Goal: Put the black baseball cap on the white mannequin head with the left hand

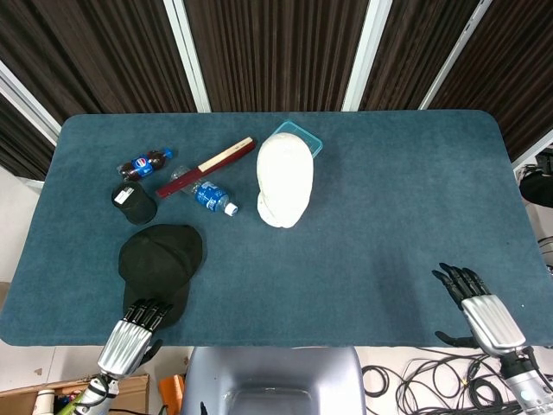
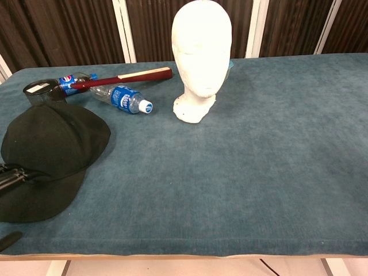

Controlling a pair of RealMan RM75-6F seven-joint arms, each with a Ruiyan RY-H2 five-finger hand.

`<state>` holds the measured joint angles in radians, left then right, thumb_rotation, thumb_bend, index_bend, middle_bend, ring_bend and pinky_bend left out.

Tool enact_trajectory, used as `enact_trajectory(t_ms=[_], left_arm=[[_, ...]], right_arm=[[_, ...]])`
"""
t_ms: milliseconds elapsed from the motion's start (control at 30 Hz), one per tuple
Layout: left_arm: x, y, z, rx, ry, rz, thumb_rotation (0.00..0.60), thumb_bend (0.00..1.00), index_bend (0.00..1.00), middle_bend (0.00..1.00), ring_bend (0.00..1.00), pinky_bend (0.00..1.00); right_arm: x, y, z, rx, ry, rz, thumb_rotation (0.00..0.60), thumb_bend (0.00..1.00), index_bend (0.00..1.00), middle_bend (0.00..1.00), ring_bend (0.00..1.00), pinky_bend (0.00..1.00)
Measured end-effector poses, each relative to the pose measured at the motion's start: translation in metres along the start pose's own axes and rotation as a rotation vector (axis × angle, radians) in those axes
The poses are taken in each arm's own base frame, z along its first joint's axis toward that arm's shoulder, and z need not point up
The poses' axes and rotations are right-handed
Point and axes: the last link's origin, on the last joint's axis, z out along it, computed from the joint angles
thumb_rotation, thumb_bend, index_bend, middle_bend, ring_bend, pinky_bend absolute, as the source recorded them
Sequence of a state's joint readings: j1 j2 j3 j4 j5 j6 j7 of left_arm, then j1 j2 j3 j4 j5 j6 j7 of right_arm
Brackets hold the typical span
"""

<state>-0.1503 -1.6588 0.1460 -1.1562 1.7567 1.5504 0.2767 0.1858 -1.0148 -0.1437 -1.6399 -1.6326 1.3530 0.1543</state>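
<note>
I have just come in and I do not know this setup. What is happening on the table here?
A two-armed robot is meant to put the black cap on the white mannequin head. The cap lies flat on the blue table, near its front left edge. The left hand reaches the cap's brim from the front edge, though a grip is not clear. The right hand sits open at the far right edge, holding nothing. The mannequin head is bare.
</note>
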Motion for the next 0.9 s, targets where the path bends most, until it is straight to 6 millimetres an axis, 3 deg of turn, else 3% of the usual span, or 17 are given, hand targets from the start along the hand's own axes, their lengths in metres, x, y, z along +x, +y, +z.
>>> enact_trajectory(t_ms=[300, 900], left_arm=[[-0.025, 0.001, 0.009, -0.008, 0.072, 0.133, 0.6, 0.28, 0.29, 0.32, 0.25, 0.25], [-0.035, -0.015, 0.026, 0.011, 0.118, 0.265, 0.6, 0.28, 0.4, 0.44, 0.36, 0.25]], right_arm=[[0.005, 0.004, -0.002, -0.004, 0.016, 0.029, 0.6, 0.07, 0.0, 0.0, 0.0, 0.0], [0.005, 0.005, -0.003, -0.005, 0.001, 0.023, 0.6, 0.07, 0.0, 0.0, 0.0, 0.0]])
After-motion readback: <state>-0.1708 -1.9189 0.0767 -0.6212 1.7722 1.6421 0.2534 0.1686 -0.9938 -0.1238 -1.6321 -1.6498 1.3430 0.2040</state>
